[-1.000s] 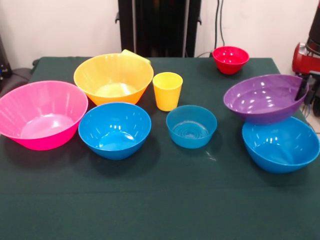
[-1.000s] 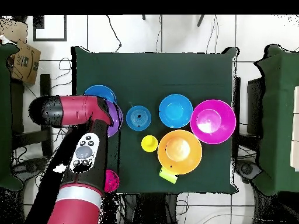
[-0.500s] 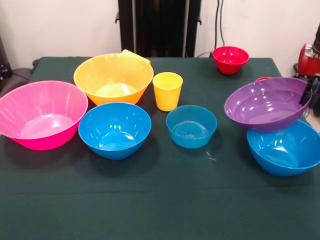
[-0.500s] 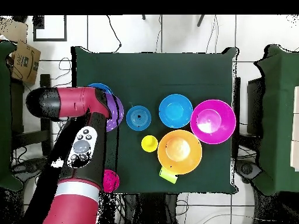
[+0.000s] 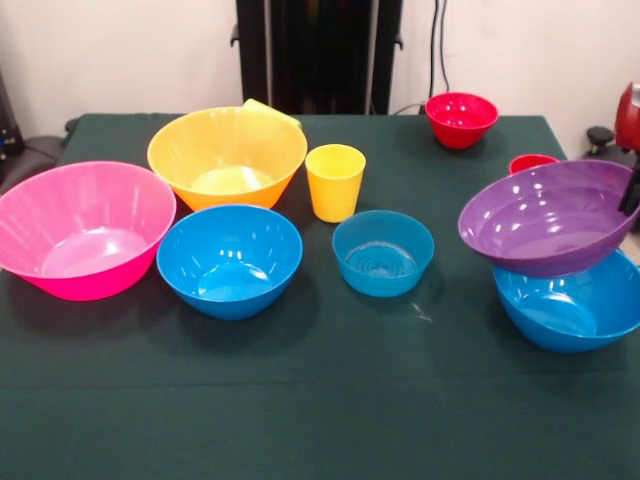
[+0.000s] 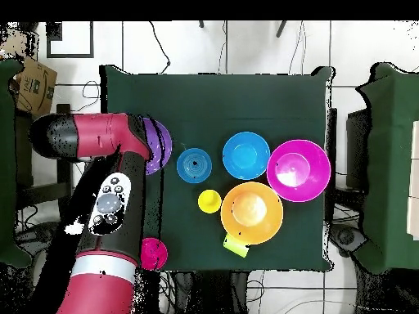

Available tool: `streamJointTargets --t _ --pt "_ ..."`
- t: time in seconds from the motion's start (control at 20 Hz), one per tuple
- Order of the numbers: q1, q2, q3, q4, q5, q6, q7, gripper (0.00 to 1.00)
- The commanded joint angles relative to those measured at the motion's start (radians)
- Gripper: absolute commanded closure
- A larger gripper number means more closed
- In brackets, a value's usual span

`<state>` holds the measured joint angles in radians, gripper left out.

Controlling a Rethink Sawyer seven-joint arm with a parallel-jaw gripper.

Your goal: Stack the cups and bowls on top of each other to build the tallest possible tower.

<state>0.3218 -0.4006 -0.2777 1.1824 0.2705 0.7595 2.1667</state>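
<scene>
The counter (image 5: 320,420) is dotted with bowls, and the purple bowl (image 5: 545,215) is seen lifted and tilted just above the blue bowl (image 5: 570,305), with a red cup (image 5: 530,162) peeking out right behind it. The purple bowl is judged to be light, stiff and slippery, so it is best held by its thin rim. The gripper (image 5: 630,190) is seen at that bowl's right rim, and its jaws are taken to be pinched shut on that edge.

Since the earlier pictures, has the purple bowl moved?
Yes. The purple bowl has moved right, over the blue bowl, and farther from the small translucent blue bowl.
</scene>
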Motion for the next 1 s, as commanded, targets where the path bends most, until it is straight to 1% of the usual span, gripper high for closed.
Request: streamJointTargets --t 0.05,0.3,0.5,0.8,1.0 --pt "0.015 0.01 0.023 -0.07 0.013 0.131 0.218 1.0" --pt "0.011 0.048 0.02 -0.1 0.014 0.113 0.206 1.0" --pt "0.013 0.081 0.022 -0.098 0.013 0.062 0.203 1.0" --pt "0.021 0.114 0.026 -0.067 0.008 -0.019 0.202 1.0" --pt "0.023 0.129 0.043 -0.042 0.014 -0.065 0.197 1.0"
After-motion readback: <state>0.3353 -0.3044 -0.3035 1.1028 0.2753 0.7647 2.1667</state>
